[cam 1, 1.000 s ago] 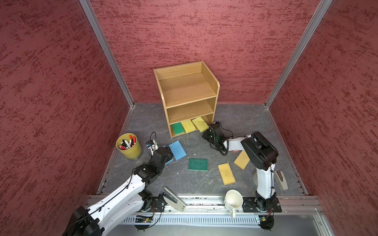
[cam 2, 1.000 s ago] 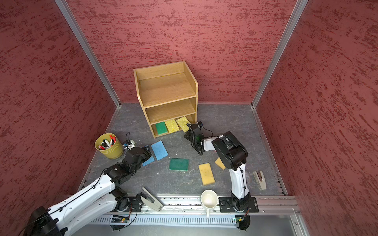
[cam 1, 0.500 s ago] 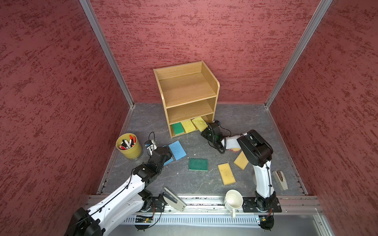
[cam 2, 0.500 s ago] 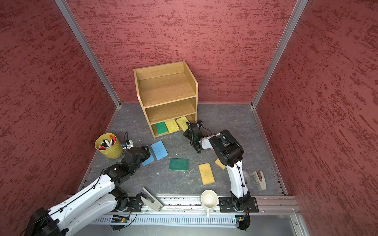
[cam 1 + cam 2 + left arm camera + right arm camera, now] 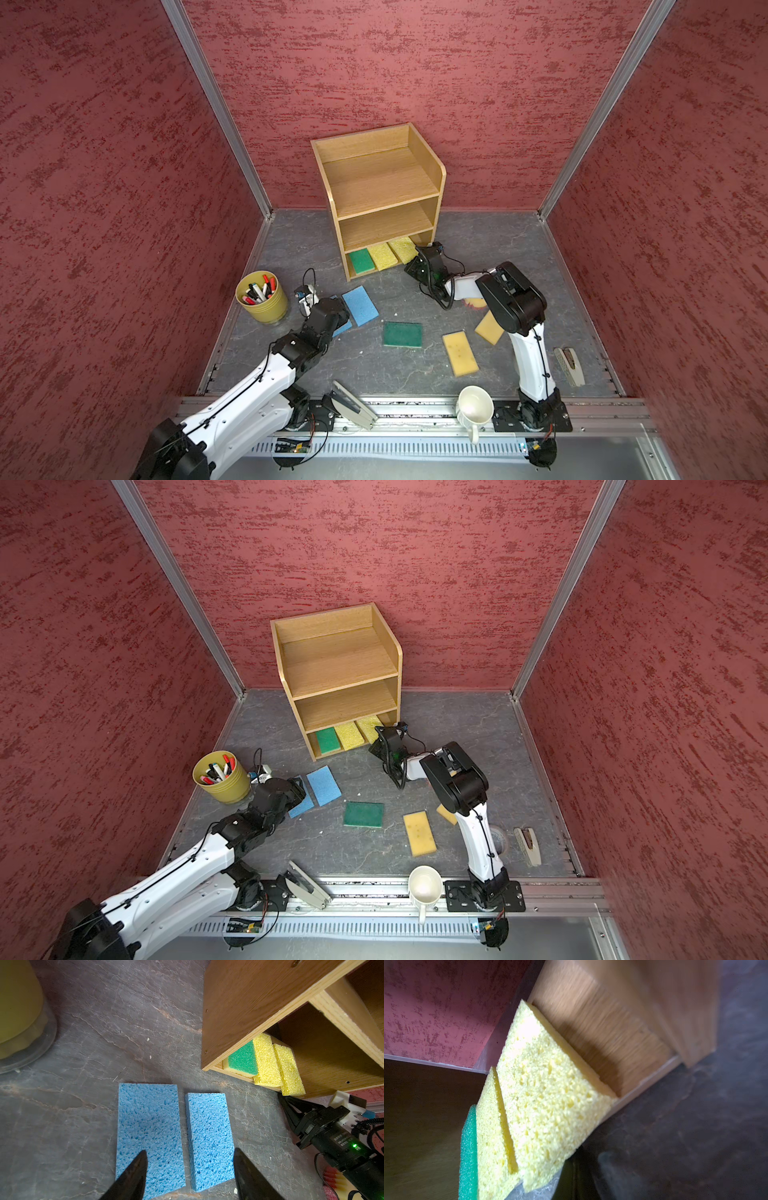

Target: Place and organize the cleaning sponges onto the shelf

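**Shelf** [image 5: 437, 178] [image 5: 395, 658]: three open-front tiers, at 12 o'clock on the grey floor [image 5: 498, 249], with its back near the rear wall. The top and middle boards offer open room. On the bottom board a green sponge [image 5: 361, 260] and two yellow sponges [image 5: 383, 255] [image 5: 402, 248] lie touching, running toward 3 o'clock. Their rear ends are hidden under the middle board and the yellow ones' front ends reach or pass the lip. The last yellow one lies skewed, leaving a wedge of board beside the side panel.

**Right gripper** [image 5: 417, 259] [image 5: 285, 1102]: jaws pressed together with nothing between them. Its tip is at the front end of the skewed yellow sponge. Contact cannot be told, as its wrist view is blurred.

**Left gripper** [image 5: 338, 309] [image 5: 189, 1154]: jaws spread, holding nothing, low over the blue sponges. One fingertip [image 5: 143, 1159] is over the sponge nearer the cup. The other is just outside the second sponge's outer long edge. Whether they touch cannot be told.

**Pen cup** [image 5: 262, 297]: at 9 o'clock, near the floor's edge.

**Blue sponges** [image 5: 148, 1126] [image 5: 208, 1136]: flat and parallel with a narrow gap, between the cup and floor centre. In both top views one is mostly hidden under the gripper.

**Dark green sponge** [image 5: 402, 334]: at 6 o'clock, with open floor all round.

**Tan sponges** [image 5: 460, 353] [image 5: 490, 330]: at 4 to 5 o'clock, apart. The second is partly hidden behind the right arm.

**Yellow-and-red scrap** [image 5: 476, 302]: under the right forearm, too hidden to name.
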### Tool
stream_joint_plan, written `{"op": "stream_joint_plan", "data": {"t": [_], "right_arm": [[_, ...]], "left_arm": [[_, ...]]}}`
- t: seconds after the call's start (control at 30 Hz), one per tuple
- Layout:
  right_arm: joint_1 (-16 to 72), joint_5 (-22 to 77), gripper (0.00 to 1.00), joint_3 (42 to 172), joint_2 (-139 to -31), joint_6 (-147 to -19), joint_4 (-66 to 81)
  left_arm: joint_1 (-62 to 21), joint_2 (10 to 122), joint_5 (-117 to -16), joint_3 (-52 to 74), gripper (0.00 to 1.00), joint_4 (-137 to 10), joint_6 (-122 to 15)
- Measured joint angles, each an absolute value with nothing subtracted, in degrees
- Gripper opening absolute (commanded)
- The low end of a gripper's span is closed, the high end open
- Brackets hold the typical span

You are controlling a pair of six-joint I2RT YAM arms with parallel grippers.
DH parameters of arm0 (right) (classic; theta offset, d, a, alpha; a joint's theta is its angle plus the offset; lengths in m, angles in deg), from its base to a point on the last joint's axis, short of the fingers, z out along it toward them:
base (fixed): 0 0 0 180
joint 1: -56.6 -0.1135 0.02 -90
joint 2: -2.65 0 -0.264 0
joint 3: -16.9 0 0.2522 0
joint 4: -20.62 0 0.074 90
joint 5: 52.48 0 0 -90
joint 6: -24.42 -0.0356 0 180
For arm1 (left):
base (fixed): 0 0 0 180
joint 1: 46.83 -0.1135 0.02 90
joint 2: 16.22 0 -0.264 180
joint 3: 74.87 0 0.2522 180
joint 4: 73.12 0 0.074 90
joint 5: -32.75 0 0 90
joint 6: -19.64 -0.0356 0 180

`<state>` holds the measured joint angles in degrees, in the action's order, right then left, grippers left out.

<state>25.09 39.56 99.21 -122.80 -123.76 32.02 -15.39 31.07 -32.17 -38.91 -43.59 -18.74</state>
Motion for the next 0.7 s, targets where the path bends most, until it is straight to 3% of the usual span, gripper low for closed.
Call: {"op": "stream_joint_plan", "data": {"t": [0.7], "right_arm": [[26.3, 38.8, 0.00, 91.5, -118.6, -126.0, 36.6]], "left_arm": [[-15.5, 30.3, -32.9, -38.9, 0.65, -43.8, -18.7]]}}
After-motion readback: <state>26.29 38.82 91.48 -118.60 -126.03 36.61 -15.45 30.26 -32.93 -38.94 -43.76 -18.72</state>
